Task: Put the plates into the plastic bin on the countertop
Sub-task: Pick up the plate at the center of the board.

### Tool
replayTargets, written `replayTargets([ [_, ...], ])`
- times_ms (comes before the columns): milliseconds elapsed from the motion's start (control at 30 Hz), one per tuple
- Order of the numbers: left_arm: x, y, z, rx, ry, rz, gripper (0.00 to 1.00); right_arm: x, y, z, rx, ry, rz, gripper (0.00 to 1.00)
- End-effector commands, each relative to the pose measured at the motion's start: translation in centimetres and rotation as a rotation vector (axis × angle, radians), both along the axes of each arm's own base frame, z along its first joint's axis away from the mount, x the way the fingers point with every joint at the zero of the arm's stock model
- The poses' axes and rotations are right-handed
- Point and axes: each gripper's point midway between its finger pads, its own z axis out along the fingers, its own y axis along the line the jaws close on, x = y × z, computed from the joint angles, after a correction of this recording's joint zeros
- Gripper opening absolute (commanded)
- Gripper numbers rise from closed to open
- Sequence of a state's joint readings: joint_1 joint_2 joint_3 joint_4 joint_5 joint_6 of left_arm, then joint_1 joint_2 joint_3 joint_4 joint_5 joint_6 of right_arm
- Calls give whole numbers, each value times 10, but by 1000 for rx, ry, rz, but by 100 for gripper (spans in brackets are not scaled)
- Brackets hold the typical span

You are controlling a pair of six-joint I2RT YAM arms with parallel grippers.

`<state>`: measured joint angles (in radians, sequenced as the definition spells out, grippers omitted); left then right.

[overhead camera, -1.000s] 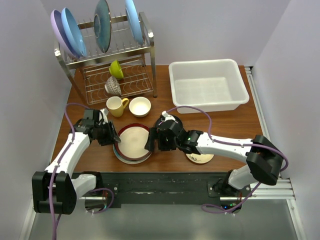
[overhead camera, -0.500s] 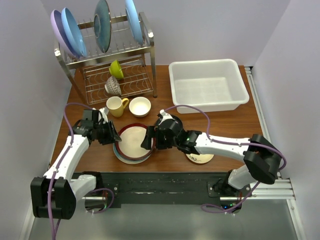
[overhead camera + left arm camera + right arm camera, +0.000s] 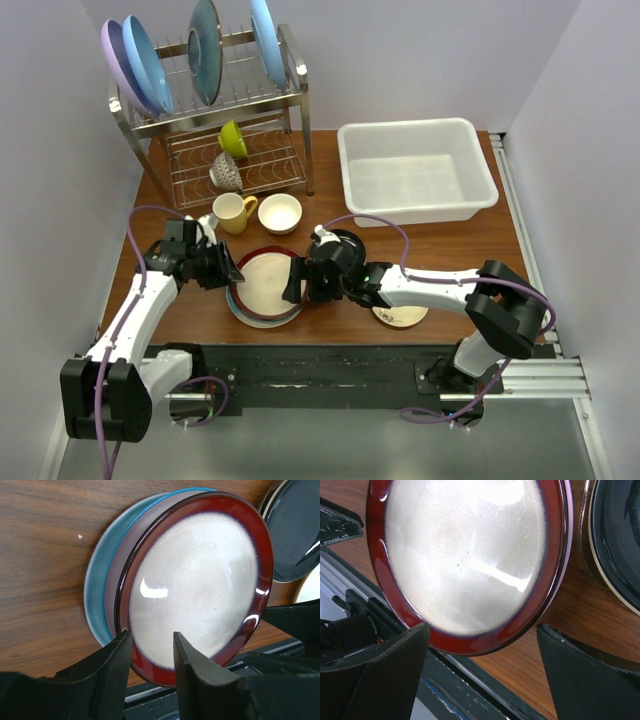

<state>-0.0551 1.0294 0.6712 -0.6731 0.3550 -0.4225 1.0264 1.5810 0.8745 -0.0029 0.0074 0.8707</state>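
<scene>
A maroon-rimmed cream plate (image 3: 266, 283) tops a stack with a pink plate (image 3: 114, 575) and a teal-and-cream plate (image 3: 95, 592) on the countertop (image 3: 460, 250). My left gripper (image 3: 224, 270) is partly open at the maroon plate's left rim (image 3: 150, 634) and does not hold that edge. My right gripper (image 3: 297, 283) is open wide, its jaws on either side of the plate's right edge (image 3: 481, 630) without touching. A glossy black plate (image 3: 620, 540) lies beside the stack, mostly under my right arm. A small cream plate (image 3: 400, 317) lies front right. The white plastic bin (image 3: 346, 165) is empty at the back right.
A steel wire rack (image 3: 215, 120) at the back left holds large blue, lilac and dark teal plates, a green cup (image 3: 232, 138) and a patterned bowl (image 3: 225, 172). A yellow mug (image 3: 233, 212) and a cream bowl (image 3: 280, 212) stand just behind the stack.
My right gripper has moved slightly left and down at the right edge of the maroon-rimmed plate. My left gripper has stayed at the plate's left rim.
</scene>
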Motion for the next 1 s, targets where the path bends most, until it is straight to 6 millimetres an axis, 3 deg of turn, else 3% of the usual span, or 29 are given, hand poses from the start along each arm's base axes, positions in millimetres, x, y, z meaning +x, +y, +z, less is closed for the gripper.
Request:
replayTargets([
  [0,14,10,23,66,-89,6,45,6,7,21,58,-44,5,91],
  [167,13,18,16,109,-54,32,48,9,1,24,47,-57,-14,88],
  [333,5,5,-5,37,38,19,49,15,-3,21,30,-64,-46,82],
  [467,8,3,-7,23,34,17,48,19,-9,14,-9,-51,-68,76],
  [733,9,3,-6,29,28,5,44,29,-15,4,-60,-48,-110,49],
  [867,10,2,-6,26,26,0,43,32,-13,3,-64,-54,-113,42],
  [967,10,2,-5,25,22,-2,43,33,-12,2,-68,-57,-109,27],
])
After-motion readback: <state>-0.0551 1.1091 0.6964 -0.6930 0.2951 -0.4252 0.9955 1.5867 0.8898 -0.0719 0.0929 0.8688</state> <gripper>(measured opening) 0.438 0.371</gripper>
